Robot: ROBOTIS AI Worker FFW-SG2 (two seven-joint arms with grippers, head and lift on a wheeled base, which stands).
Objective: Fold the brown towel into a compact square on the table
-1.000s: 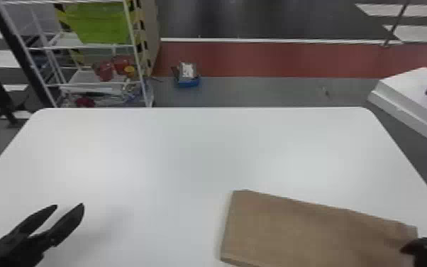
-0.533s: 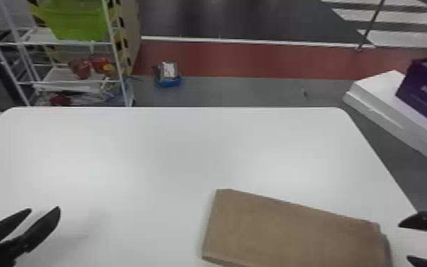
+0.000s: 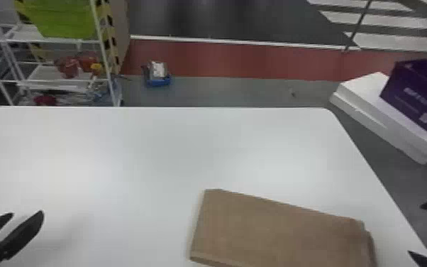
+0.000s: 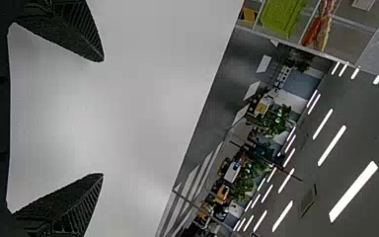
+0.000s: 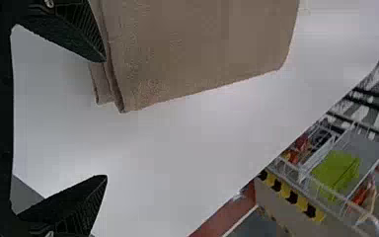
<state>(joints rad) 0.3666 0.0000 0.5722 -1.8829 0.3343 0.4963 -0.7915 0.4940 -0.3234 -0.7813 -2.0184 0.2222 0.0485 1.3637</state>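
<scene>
White and smooth, the tabletop [image 3: 145, 159] has rounded far corners. Beyond its far left stands a rack [image 3: 46, 72] with a green bin [image 3: 64, 21] on an upper shelf; past the right side, a purple box [image 3: 411, 96] sits on a white block [image 3: 365, 88].

The brown towel [image 3: 276, 230] lies on the near right part of the tabletop, folded flat into an oblong, its long far edge slanting nearer toward the right. Layers show at its right end, one jutting slightly past another.

At the near left, the left gripper [image 3: 27, 213] is over bare tabletop, well away from the towel, its fingers spread and empty. The right gripper [image 3: 415, 229] is just beyond the towel's right end, also spread, with nothing clamped; whether one finger touches the cloth, I cannot tell.
</scene>
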